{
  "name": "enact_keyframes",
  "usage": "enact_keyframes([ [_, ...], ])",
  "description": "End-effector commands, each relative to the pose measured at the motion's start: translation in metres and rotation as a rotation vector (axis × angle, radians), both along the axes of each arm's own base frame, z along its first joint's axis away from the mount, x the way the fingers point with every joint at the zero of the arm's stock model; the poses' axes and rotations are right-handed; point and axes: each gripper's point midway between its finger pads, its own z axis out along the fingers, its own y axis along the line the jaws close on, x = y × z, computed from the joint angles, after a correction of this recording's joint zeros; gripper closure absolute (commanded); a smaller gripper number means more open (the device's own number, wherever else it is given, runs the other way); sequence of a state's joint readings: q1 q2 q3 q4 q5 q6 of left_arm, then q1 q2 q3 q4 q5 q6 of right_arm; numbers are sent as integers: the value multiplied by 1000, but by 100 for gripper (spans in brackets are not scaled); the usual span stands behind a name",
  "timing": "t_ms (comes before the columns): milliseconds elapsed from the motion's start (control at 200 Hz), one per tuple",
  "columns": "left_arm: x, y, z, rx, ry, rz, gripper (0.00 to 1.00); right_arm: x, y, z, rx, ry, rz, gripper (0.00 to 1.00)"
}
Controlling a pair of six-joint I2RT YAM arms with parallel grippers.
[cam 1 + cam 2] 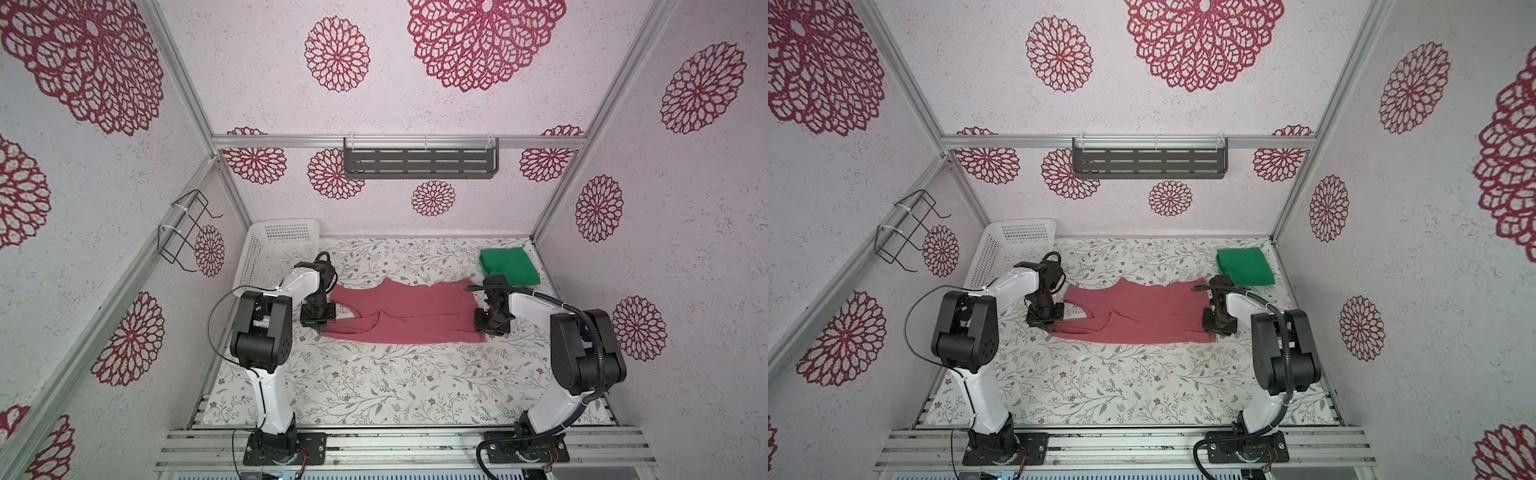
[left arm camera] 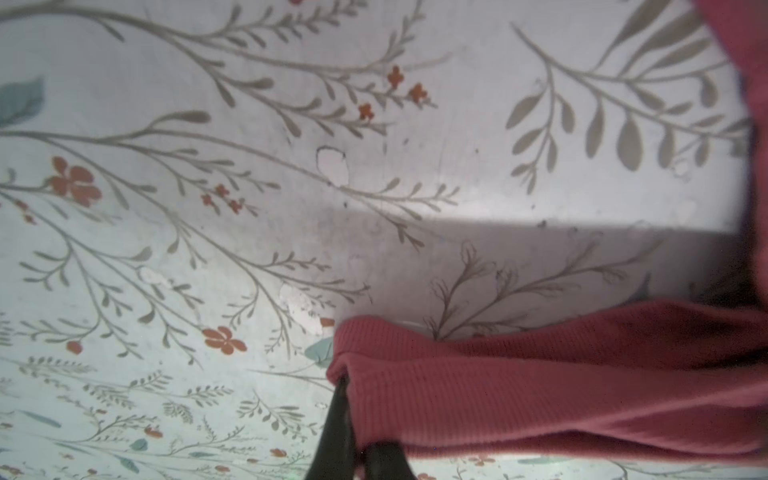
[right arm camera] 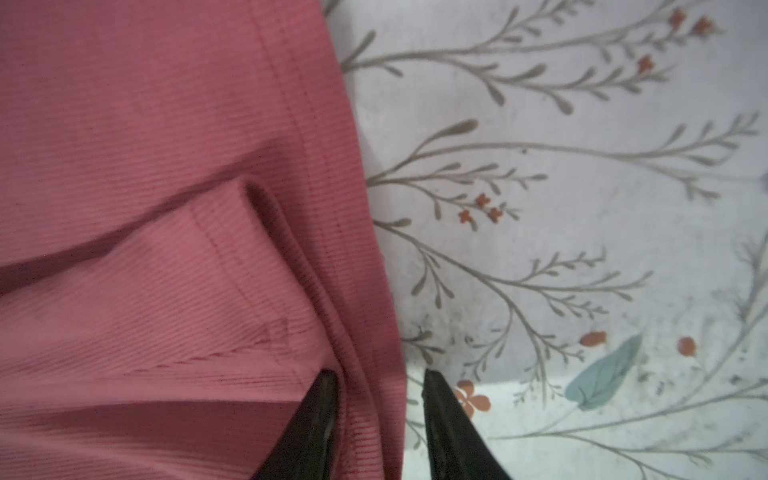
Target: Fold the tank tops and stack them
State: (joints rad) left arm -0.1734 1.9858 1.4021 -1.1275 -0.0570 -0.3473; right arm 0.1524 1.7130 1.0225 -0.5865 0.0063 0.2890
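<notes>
Now | pink tank top [image 1: 407, 316]: ribbed, creased, flat | left pincer [image 2: 358, 415] clamped on it | right pincer [image 3: 379, 374] apart

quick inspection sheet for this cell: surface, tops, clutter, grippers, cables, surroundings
surface: floral-print table, scuffed in places
job's things: pink top laid across mid-table, partly folded; green top folded at the far right corner
clutter: white basket at the far left corner
grippers: left gripper pinched on the pink top's strap end; right gripper open, straddling the pink top's hem
cables: black cable loops off the left arm; black hose runs along the right arm
surroundings: flower-print walls; grey shelf on the back wall; wire rack on the left wall
</notes>
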Motion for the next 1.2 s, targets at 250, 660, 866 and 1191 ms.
enact_keyframes([
  [250,-23,16,61,29,-102,5,37,-1,6,73,150,-92,26,54],
  [660,-74,12,119,58,-164,56,40,10,30,54,282,-70,24,70],
  [866,-70,26,81,43,-138,98,35,4,46,48,303,-51,45,68],
  [1191,-60,7,95,-53,-225,161,38,-22,68,36,315,-40,38,69],
])
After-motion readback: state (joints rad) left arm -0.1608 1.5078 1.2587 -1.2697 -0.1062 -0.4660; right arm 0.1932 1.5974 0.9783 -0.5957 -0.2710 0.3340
